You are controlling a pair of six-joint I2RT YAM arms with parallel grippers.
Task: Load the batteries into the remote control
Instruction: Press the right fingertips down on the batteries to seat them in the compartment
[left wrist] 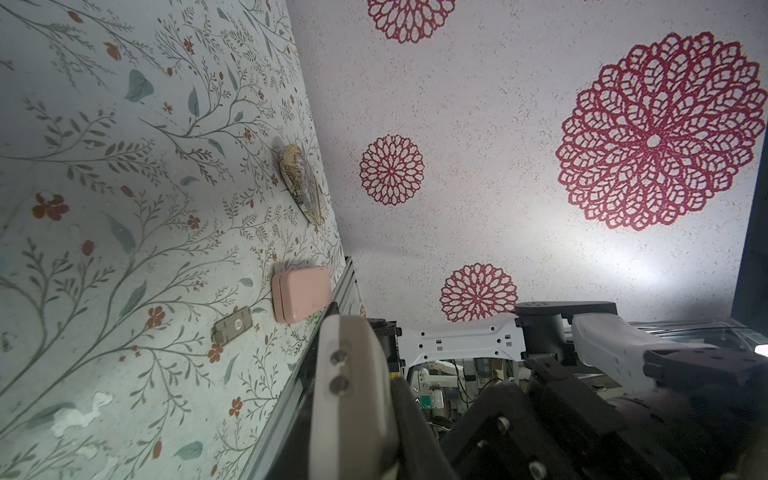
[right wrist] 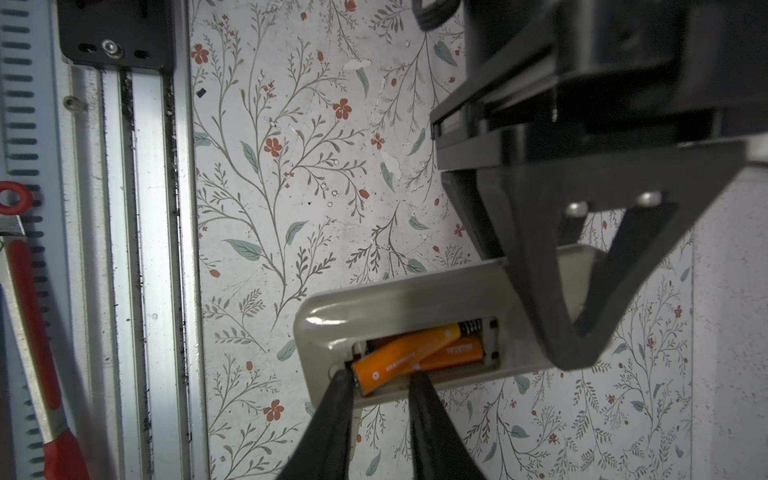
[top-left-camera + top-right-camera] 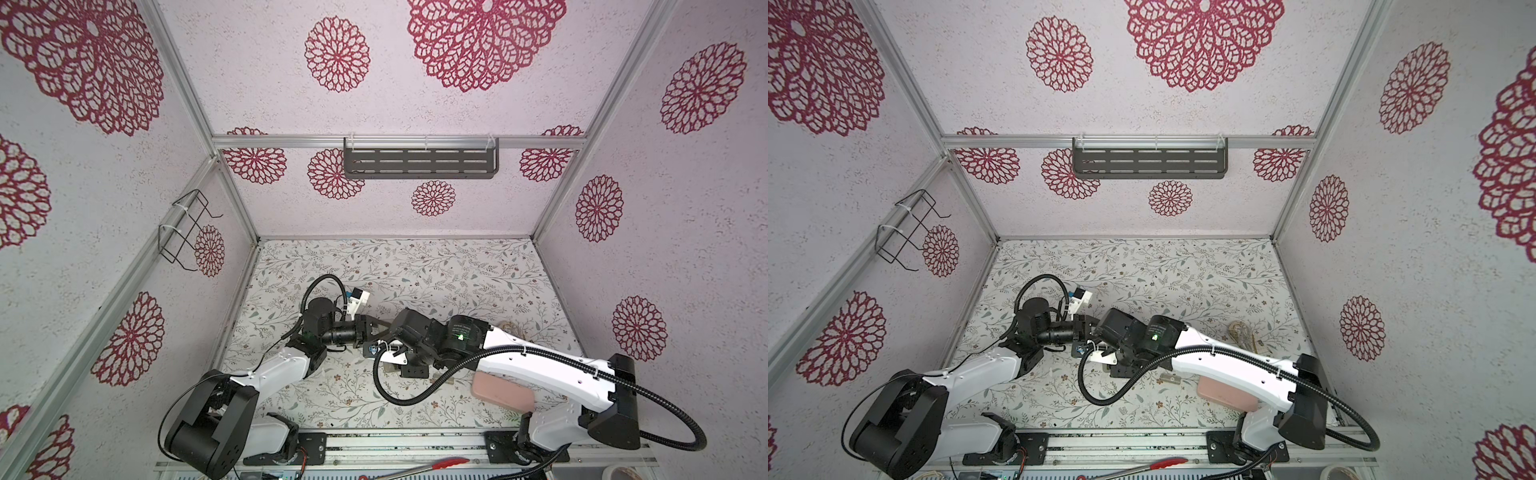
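Left gripper (image 2: 577, 328): I have it clamped shut across the remote control (image 2: 415, 299), beside the open battery bay (image 2: 490, 340).
Remote control: left of the table's (image 3: 415, 270) centre, where my two wrists meet.
Flat battery (image 2: 461, 351): seated in the bay.
Tilted battery (image 2: 407, 353): askew across the flat one, one end sticking out.
Right gripper (image 2: 379, 384): fingers slightly apart, flanking that raised end; whether they pinch it I cannot tell.
Pink case (image 3: 494, 390): on the table, near right.

The left arm (image 3: 278, 370) and right arm (image 3: 540, 361) wear white shells between black joint housings. A black ribbed cable (image 3: 409, 402) loops off the right one. A green light (image 3: 460, 336) glows on its wrist motor.
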